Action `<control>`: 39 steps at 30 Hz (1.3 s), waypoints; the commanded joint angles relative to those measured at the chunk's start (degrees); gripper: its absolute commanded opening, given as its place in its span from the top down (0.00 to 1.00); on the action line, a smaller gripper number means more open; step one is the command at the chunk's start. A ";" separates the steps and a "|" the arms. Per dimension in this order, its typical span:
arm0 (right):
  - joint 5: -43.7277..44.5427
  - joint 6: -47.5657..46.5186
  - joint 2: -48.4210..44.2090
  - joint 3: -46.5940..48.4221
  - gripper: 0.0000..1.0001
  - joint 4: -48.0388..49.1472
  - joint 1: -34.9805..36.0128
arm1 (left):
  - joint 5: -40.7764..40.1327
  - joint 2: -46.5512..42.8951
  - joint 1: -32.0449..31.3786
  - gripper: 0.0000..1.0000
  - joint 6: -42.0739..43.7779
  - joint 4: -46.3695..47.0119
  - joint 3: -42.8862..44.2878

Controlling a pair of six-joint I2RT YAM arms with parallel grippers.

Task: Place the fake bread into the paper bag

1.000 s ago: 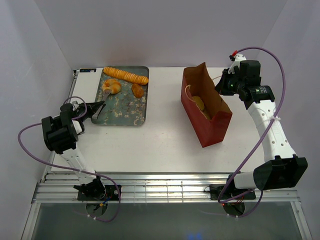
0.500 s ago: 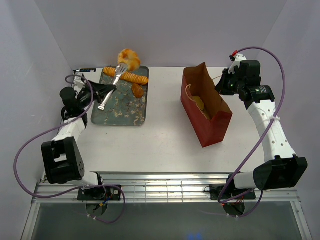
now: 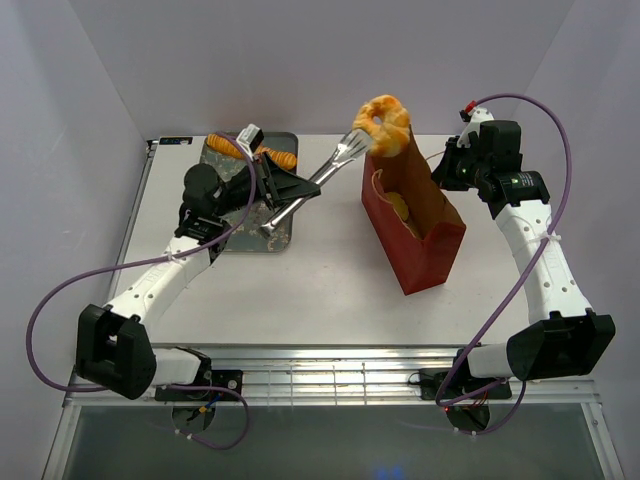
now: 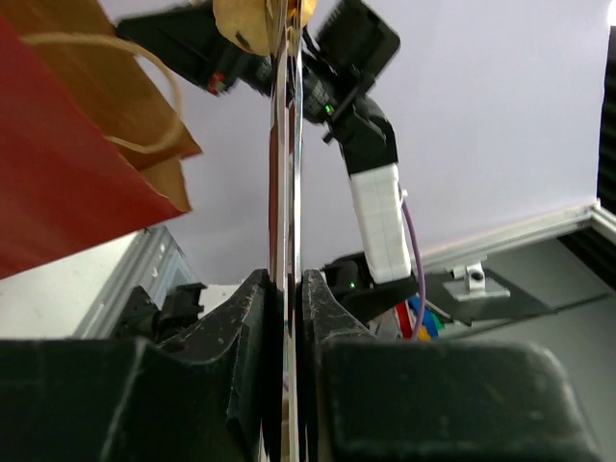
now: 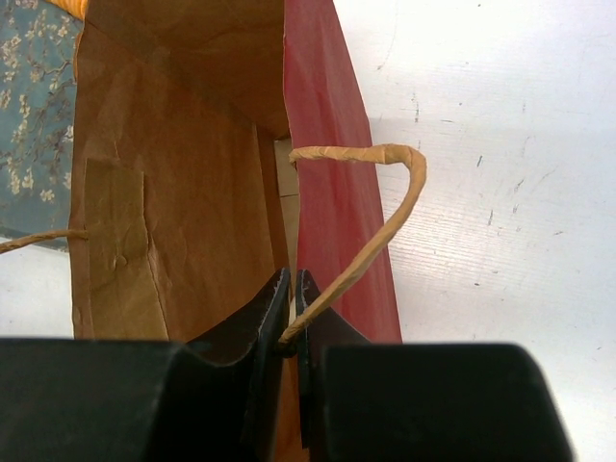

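My left gripper (image 3: pixel 298 190) is shut on the metal tongs (image 3: pixel 335 160), which also show edge-on in the left wrist view (image 4: pixel 287 192). The tongs pinch a round knotted bun (image 3: pixel 384 122) in the air above the far end of the paper bag (image 3: pixel 420 245). The bun shows at the top of the left wrist view (image 4: pixel 252 21). The bag stands open, red outside and brown inside, with a yellow bread piece (image 3: pixel 399 208) in it. My right gripper (image 3: pixel 447 168) is shut on the bag's rim (image 5: pixel 292 294) beside a string handle (image 5: pixel 385 192). A ridged baguette (image 3: pixel 277 156) lies on the tray.
The grey floral tray (image 3: pixel 240 225) lies at the back left, partly hidden by my left arm; its corner shows in the right wrist view (image 5: pixel 34 96). White walls close in the table on the left, back and right.
My left arm has swung the tongs and the bun from the tray up and to the right, to above the bag's far end. The right arm and the bag have not moved.
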 commanded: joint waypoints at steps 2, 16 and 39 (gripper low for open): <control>0.01 0.28 -1.27 0.89 0.88 1.76 0.07 | -4.67 -0.36 -5.80 0.91 2.30 -1.36 2.89; 0.10 0.10 -1.53 0.89 0.88 1.59 0.16 | -8.64 2.27 -11.17 0.51 2.56 -1.54 -0.37; 0.89 -0.95 -2.15 0.01 0.87 1.59 0.07 | -1.97 -3.00 5.95 0.53 1.77 -2.85 -2.03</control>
